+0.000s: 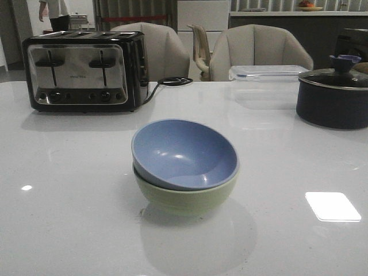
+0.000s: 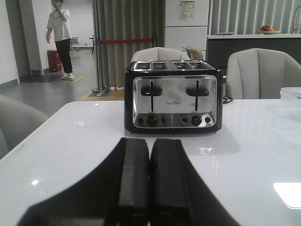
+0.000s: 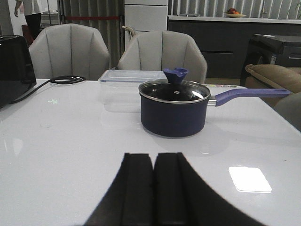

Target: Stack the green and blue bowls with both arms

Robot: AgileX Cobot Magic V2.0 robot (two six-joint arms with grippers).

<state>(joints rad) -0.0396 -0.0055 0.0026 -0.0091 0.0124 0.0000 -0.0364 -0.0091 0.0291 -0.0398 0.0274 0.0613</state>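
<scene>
Blue bowl [image 1: 185,152] nested in green bowl [image 1: 187,195], tilted toward 3 o'clock, mid-table [image 1: 69,230]; toaster [image 1: 85,70] at 11 o'clock, lidded pot [image 1: 333,98] at 2 o'clock. Stack judged complete. Likely light, rigid, smooth-walled; best taken by the rim. Left gripper [image 2: 149,181] and right gripper [image 3: 154,186]: pads slightly apart, nothing held. Neither arm visible in front view; green interior hidden.
</scene>
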